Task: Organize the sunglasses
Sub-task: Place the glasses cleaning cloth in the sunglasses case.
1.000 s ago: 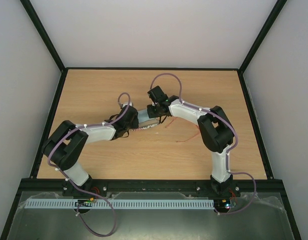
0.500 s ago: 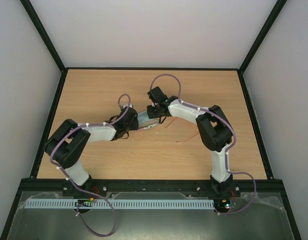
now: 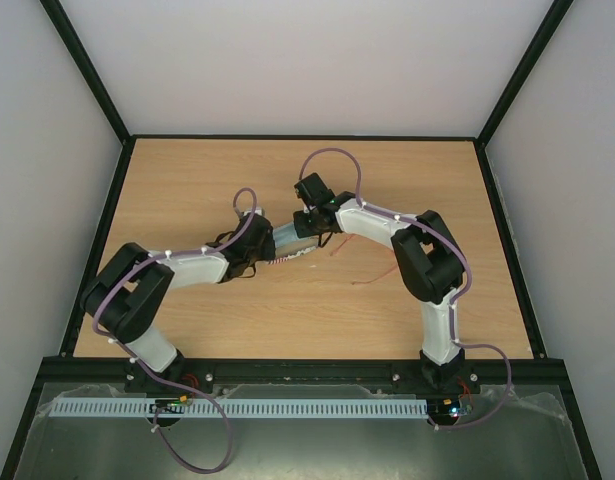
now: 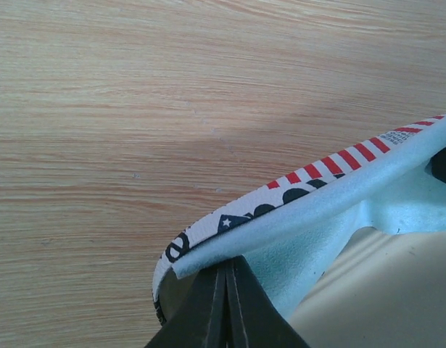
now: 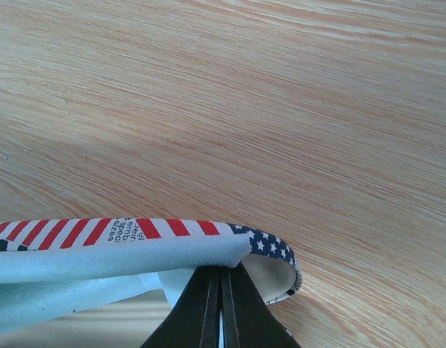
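The case (image 4: 331, 163) carries red and white stripes, white stars on navy, and black marks on white; its inside is cream. The cloth (image 4: 317, 217) is pale blue. The fingers (image 4: 201, 313) are dark, near black. The desk (image 4: 135, 109) is light wood with fine grain. The sunglasses (image 3: 372, 277) are thin red-orange. The arms (image 3: 202, 265) are white and black, their cables (image 3: 332, 151) purple.

A light wooden worktop (image 3: 187, 190) with fine straight grain is edged by a thin black frame (image 3: 87, 75) whose posts slant up at the corners. Plain pale walls (image 3: 307, 60) close it in on three sides under soft, even light. A grey metal sheet (image 3: 317, 450) lies along the near edge.
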Available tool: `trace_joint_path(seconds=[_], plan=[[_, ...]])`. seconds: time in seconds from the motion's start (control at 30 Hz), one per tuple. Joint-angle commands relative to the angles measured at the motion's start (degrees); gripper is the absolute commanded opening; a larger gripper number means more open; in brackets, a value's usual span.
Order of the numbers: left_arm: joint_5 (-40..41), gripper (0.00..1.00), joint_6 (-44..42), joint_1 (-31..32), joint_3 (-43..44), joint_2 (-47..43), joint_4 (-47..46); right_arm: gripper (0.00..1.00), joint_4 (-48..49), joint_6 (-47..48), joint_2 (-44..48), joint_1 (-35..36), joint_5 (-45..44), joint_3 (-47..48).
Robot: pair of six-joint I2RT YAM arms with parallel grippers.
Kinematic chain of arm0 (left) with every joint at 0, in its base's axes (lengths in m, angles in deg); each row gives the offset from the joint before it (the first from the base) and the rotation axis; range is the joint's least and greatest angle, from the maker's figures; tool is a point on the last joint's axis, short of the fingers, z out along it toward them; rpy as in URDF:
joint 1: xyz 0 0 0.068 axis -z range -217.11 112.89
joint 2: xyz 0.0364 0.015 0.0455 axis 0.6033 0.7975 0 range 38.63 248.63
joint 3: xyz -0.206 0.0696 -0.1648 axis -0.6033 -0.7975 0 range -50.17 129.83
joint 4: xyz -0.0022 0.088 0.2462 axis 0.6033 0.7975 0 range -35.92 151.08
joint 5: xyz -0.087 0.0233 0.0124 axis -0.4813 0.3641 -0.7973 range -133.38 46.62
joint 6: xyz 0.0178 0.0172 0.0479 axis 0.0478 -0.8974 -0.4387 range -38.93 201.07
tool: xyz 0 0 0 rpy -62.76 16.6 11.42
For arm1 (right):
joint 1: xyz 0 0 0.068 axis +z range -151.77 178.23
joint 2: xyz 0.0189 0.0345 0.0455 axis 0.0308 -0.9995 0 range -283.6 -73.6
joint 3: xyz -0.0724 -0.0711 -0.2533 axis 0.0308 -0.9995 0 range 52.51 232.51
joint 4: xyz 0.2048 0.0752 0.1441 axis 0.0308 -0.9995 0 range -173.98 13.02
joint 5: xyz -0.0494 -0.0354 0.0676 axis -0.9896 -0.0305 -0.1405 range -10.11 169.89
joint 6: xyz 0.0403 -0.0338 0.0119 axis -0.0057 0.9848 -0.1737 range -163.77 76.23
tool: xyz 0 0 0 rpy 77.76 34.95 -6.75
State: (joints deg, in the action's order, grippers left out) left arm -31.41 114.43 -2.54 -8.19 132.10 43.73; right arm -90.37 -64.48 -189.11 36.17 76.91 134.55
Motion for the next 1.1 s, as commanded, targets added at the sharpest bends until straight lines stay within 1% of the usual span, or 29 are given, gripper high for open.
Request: trace_joint_path(seconds=[0.0,0.27,0.57,1.07], plan=[[-0.68,0.02,-0.8,-0.34,0.43,-1.53,2.14,0.01,-3.19,1.32,2.02,-0.32,0.27,1.13],[-1.4,0.02,-0.55,-0.46,-0.52,-3.02,2.7,0.01,-4.27,1.72,3.02,-0.32,0.98,0.89],[-1.64,0.02,-0.81,-0.46,0.35,-3.59,4.08,0.01,-5.13,2.14,3.19,-0.32,1.4,1.19],[-1.5,0.02,-1.38,-1.07,0.63,-6.29,6.44,0.01,-7.22,3.22,4.64,-0.32,0.1,2.9]])
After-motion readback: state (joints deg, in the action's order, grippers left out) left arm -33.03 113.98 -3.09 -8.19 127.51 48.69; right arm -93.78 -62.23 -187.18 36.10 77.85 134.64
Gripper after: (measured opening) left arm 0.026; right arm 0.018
